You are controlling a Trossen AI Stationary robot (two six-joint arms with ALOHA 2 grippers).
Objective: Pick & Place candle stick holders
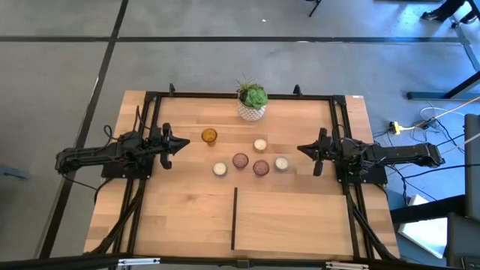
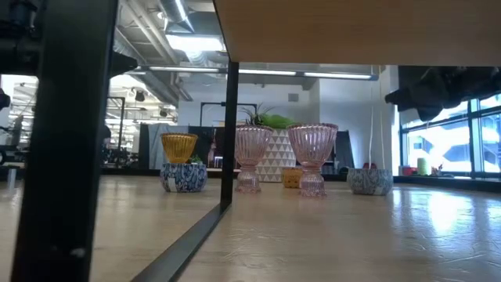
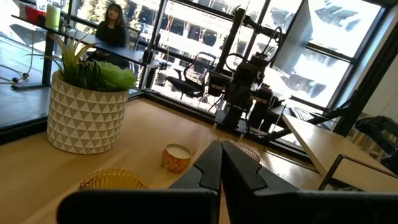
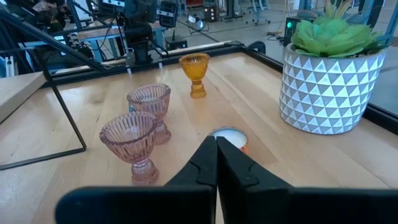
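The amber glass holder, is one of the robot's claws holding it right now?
No, the amber holder stands alone on the table, apart from both shut grippers.

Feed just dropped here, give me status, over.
Left gripper and right gripper shut, empty, flanking. Six candle stick holders untouched mid-table. Plant pot behind them; nothing blocking.

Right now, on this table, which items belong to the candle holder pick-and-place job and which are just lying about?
Part of the job:
- amber holder
- two pink glass holders
- three cream holders
- left tool and right tool, both shut, empty, either side of the holders

Just there:
- potted plant at the table's far edge
- black frame on the tabletop
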